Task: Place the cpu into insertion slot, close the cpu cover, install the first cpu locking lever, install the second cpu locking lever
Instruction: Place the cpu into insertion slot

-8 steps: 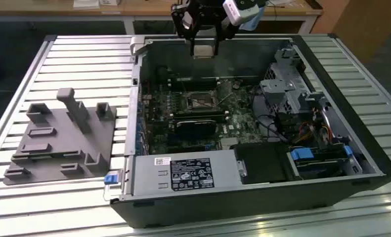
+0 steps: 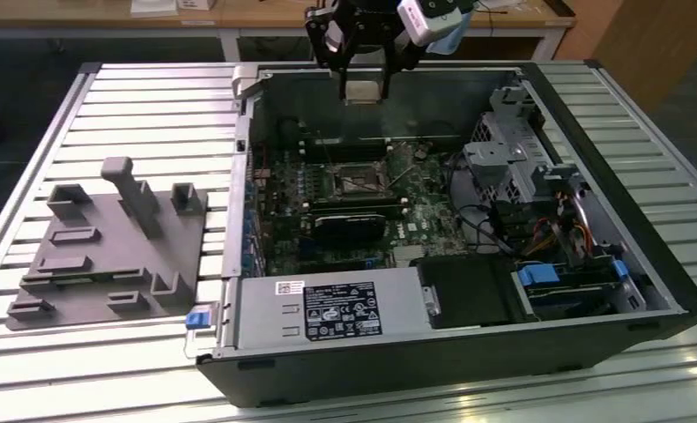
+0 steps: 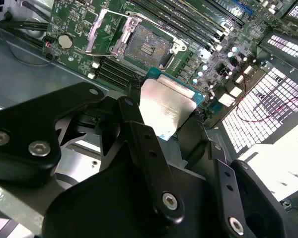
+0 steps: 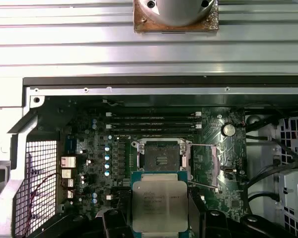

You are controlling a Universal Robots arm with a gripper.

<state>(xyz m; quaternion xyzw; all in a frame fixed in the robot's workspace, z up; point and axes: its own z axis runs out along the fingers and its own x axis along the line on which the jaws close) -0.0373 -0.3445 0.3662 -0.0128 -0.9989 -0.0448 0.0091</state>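
Item: cpu (image 4: 160,206), pinched between the fingers of the gripper (image 2: 364,88) above the open computer case (image 2: 442,370).
Detail: held clear of the uncovered insertion slot (image 4: 160,158); cpu cover (image 3: 95,33) raised; first wrist view shows fine print on the chip's face.

I count one cpu (image 4: 160,206), one insertion slot (image 3: 148,47), one cpu cover (image 3: 94,39), one computer case (image 2: 442,374), one grey fixture block (image 2: 90,264).

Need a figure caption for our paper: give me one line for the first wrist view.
The gripper holds the cpu above the motherboard, close to the uncovered, empty insertion slot.
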